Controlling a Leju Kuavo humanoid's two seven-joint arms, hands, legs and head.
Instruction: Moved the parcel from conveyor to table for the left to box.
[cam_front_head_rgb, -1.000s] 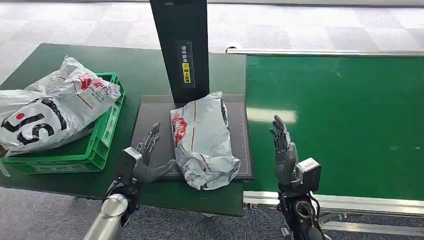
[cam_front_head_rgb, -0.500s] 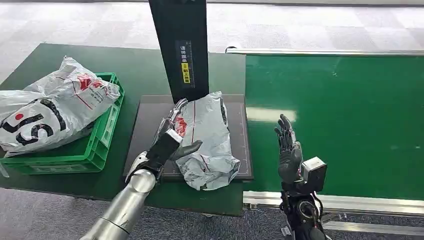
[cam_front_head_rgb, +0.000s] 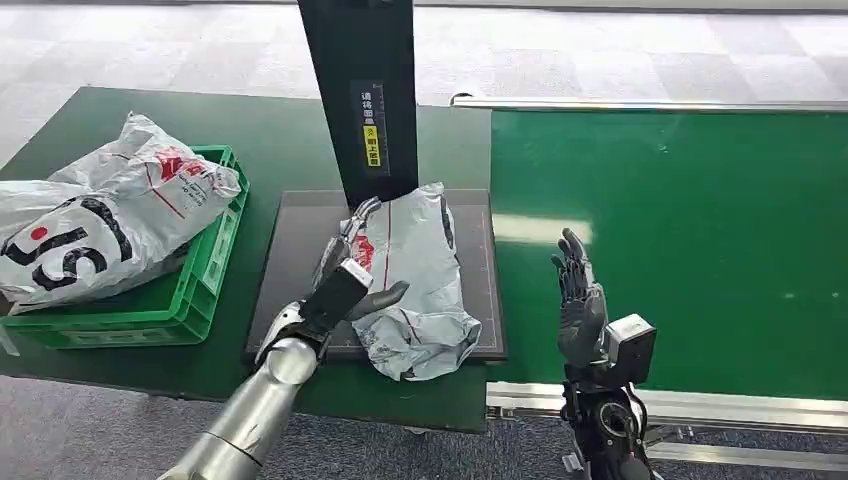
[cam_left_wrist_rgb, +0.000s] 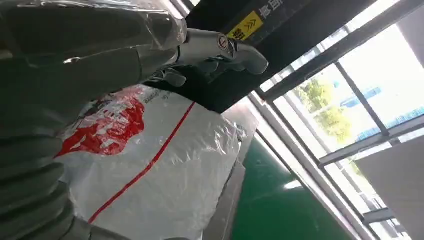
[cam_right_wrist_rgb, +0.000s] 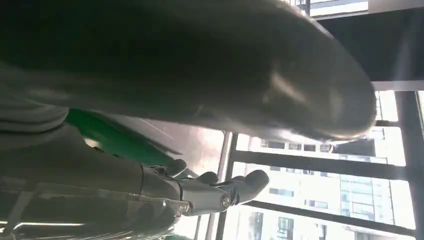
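Observation:
A white and grey plastic parcel (cam_front_head_rgb: 415, 280) with red print lies on the dark flat platform (cam_front_head_rgb: 290, 250) on the table, at the foot of a black post (cam_front_head_rgb: 360, 90). My left hand (cam_front_head_rgb: 340, 275) reaches along the parcel's left edge, fingers stretched out over it and thumb over its top, not closed around it. In the left wrist view the fingers (cam_left_wrist_rgb: 215, 47) extend straight above the parcel (cam_left_wrist_rgb: 165, 175). My right hand (cam_front_head_rgb: 577, 300) stands upright and open over the near left corner of the green conveyor (cam_front_head_rgb: 680, 230), holding nothing; its fingers (cam_right_wrist_rgb: 220, 192) are spread.
A green crate (cam_front_head_rgb: 200, 290) at the table's left holds large white parcel bags (cam_front_head_rgb: 100, 220) that rise above its rim. The dark green table (cam_front_head_rgb: 270, 130) runs behind it. The conveyor's metal rail (cam_front_head_rgb: 700, 405) borders the near edge.
My left hand has moved forward from the platform's near edge to the parcel's left side, fingers now over it. The right hand has shifted slightly right. The parcel has not moved.

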